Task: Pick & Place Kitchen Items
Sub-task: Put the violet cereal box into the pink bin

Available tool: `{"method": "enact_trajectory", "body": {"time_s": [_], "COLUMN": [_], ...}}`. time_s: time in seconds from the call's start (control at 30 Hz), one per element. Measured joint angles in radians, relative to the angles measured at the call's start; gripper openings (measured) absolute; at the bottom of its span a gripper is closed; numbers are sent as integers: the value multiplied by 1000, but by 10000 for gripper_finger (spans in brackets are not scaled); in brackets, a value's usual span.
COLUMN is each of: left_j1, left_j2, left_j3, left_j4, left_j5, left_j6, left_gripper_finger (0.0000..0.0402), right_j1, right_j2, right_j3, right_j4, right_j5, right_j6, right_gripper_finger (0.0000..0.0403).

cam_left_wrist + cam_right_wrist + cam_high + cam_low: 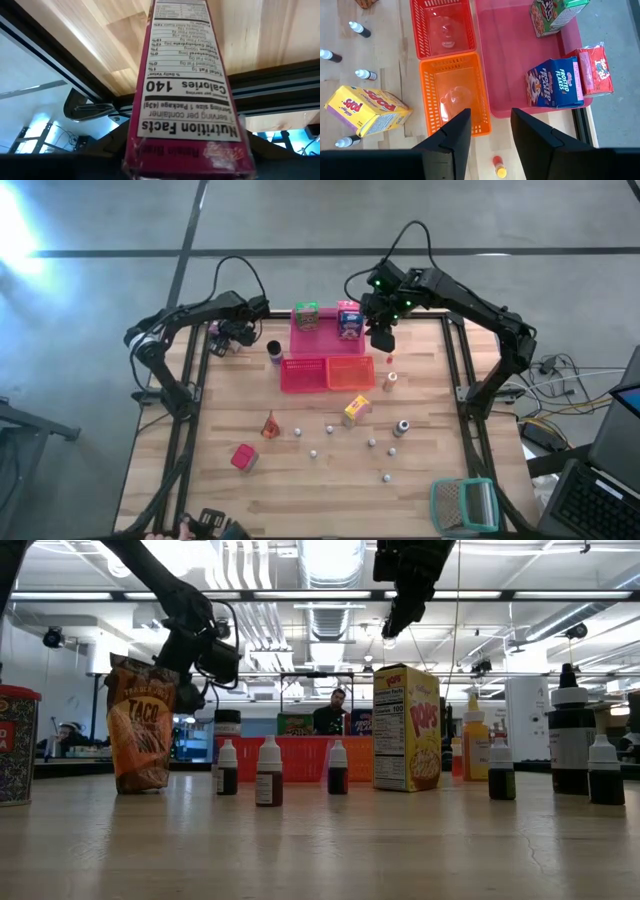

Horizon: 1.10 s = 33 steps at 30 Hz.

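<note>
A magenta carton [185, 90] with a nutrition label fills the left wrist view. My left gripper [222, 332] is closing on it at the table's far left corner. My right gripper [490, 135] hangs open, with nothing between its fingers. It is above the near right corner of the pink tray [505, 60], beside the orange basket [452, 92]. A green carton [555, 15], a blue carton [555, 82] and a red carton [595, 70] are in the tray. A yellow carton [367, 110] stands on the table among small bottles [365, 75]. My left gripper is taking the magenta carton by its near end [187, 155], but the carton itself hides the fingers. The carton sticks out ahead of the gripper, slanting down over the wood by the table's black rail. Its far end runs out of the picture.
A red basket [303, 374] stands beside the orange one. A tiny orange bottle [497, 167] stands on the table under my right gripper. A dark jar [274, 350], an orange bag [270, 425], a red can [243, 457] and a teal mesh thing [463, 505] are also on the table.
</note>
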Motion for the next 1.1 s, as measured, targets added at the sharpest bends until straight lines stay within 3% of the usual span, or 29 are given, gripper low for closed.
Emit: {"method": "enact_trajectory", "body": {"time_s": [0.27, 0.57, 0.67, 0.8, 0.97, 1.1], "left_j1": [0, -1, -1, -1, -3, -2], "left_j2": [-1, -30, -54, -73, -97, -108], "left_j3": [0, 31, 78, 175, 318, 425], "left_j4": [-1, -18, -27, -36, -77, -87], "left_j5": [3, 30, 39, 131, 186, 286], "left_j6": [0, 6, -4, -74, -181, -300], "left_gripper_finger": [149, 144, 144, 144, 144, 144], "right_j1": [0, 0, 0, 0, 0, -18], "right_j2": [0, 0, 0, 0, 0, -9], "right_j3": [0, 0, 0, 0, 0, 0], "right_j4": [-22, -26, -26, -24, -23, -18], "right_j5": [0, 0, 0, 0, 1, 37], "right_j6": [5, 5, 4, 5, 8, 8], "right_gripper_finger": [115, 78, 68, 64, 76, 87]}}
